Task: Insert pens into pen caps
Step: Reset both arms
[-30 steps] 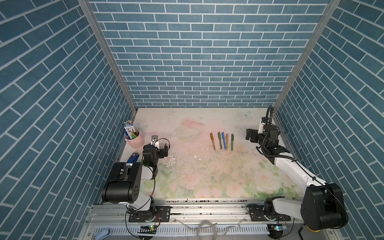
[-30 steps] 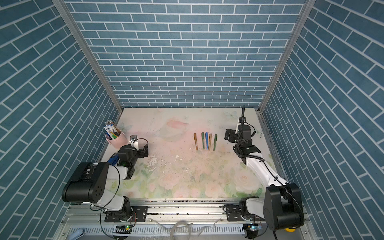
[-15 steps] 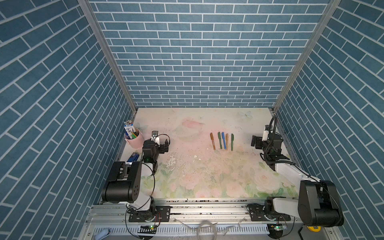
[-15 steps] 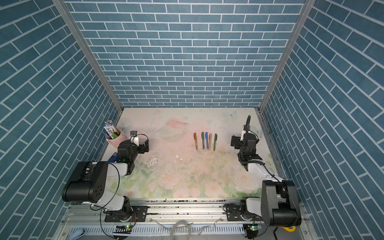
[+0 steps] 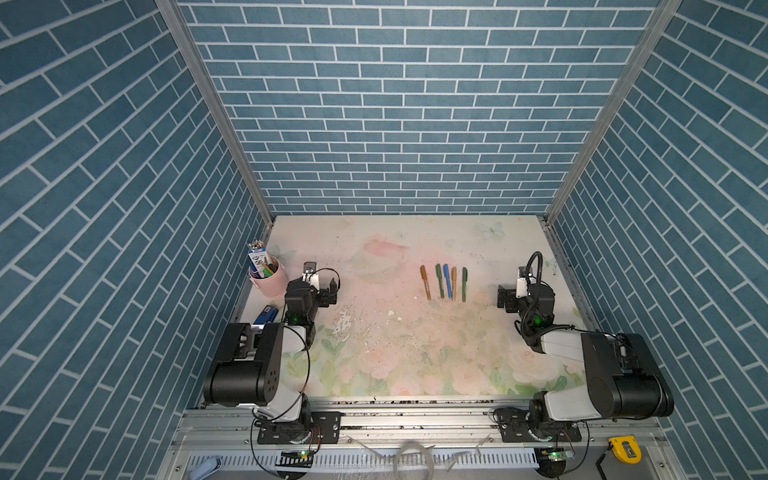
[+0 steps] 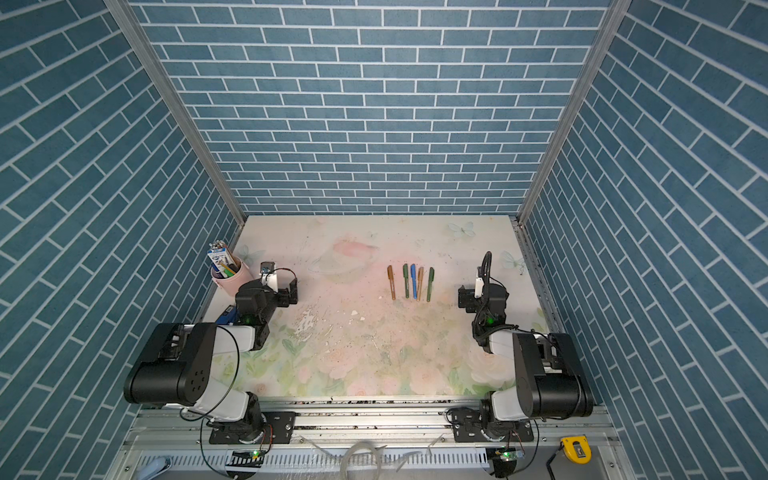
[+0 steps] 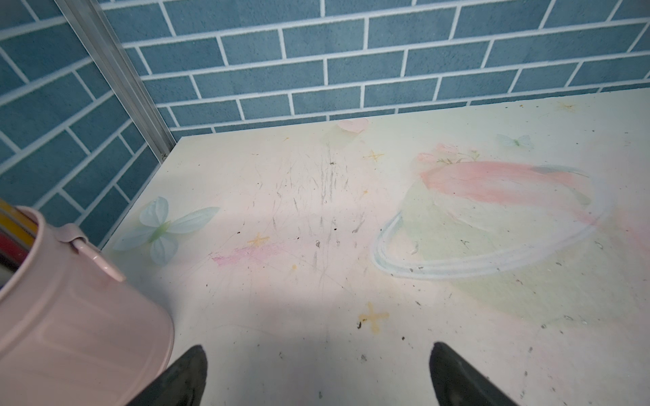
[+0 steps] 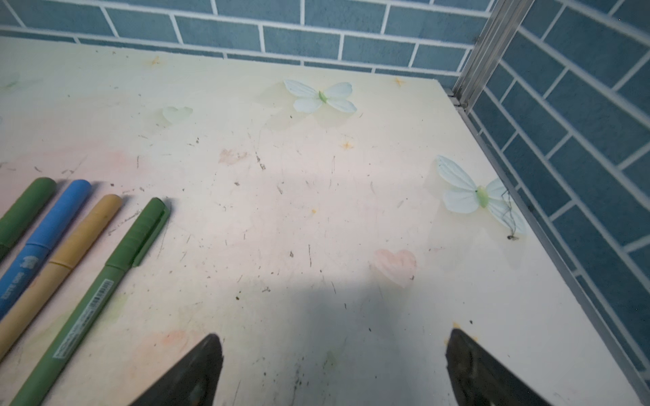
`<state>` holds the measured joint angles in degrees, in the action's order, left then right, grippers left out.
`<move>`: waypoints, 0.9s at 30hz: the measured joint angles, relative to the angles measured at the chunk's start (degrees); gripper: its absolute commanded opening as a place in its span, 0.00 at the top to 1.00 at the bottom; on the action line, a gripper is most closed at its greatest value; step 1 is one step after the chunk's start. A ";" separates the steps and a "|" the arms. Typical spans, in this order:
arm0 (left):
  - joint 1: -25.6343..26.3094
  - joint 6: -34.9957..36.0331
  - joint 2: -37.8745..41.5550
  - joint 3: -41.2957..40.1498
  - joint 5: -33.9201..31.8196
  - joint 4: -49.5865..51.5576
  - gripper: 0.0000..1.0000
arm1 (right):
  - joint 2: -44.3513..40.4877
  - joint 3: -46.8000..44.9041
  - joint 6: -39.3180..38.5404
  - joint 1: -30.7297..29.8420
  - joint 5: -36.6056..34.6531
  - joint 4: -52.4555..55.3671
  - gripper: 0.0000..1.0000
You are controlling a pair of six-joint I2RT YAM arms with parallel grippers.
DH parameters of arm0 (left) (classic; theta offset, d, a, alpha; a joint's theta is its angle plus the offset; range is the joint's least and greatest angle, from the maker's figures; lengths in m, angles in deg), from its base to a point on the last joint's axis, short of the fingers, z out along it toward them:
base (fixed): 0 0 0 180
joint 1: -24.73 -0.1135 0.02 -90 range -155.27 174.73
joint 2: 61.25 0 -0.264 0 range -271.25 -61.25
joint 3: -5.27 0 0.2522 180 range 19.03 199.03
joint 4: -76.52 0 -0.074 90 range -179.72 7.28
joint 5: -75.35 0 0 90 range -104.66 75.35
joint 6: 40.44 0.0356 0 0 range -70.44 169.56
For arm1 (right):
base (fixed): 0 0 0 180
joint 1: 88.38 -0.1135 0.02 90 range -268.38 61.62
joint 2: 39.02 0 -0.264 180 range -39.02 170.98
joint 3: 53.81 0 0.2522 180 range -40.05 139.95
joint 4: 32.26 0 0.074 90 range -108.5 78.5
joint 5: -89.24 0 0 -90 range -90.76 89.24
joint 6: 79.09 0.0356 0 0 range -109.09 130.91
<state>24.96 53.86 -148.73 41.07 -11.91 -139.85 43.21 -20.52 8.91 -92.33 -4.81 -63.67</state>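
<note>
Fingers of the left tool [image 7: 318, 351] stand wide apart and empty, low over the tabletop [image 7: 316, 288]. Just beside its left finger stands a ribbed pink cup [image 7: 70, 334] holding pencils [image 5: 266, 268] and a white-blue carton [image 5: 257, 255]. A blue-and-black stapler [image 5: 266, 313] lies behind and left of that tool. The right tool [image 8: 334, 337] is likewise spread wide and empty. Ahead and to its left, near but untouched, five slim pens [image 5: 444, 282] lie side by side in a row: brown, green, blue, brown, green. Ridged caps [image 8: 144, 232] are fitted on their far ends. The tabletop is smooth, floral-printed, scratched and speckled.
</note>
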 measured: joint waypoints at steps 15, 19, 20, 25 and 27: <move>0.00 0.00 0.00 0.00 0.00 0.15 0.00 | 6.43 3.21 4.74 7.72 0.92 -8.39 0.01; 0.00 0.00 0.00 0.00 0.00 0.17 0.00 | 6.45 3.10 5.20 7.69 2.01 -6.19 0.01; 0.00 0.00 0.00 0.00 0.00 0.17 0.00 | 6.45 3.10 5.20 7.69 2.19 -6.01 0.01; 0.00 0.00 0.00 0.00 0.00 0.17 0.00 | 6.45 3.08 5.20 7.69 2.38 -5.97 0.01; 0.00 0.00 0.00 0.00 0.00 0.17 0.00 | 6.45 3.06 5.20 7.69 2.38 -5.97 0.01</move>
<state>24.96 53.86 -148.73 41.07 -11.91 -139.68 49.66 -17.46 14.11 -84.63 -2.43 -69.64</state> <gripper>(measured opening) 0.994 0.989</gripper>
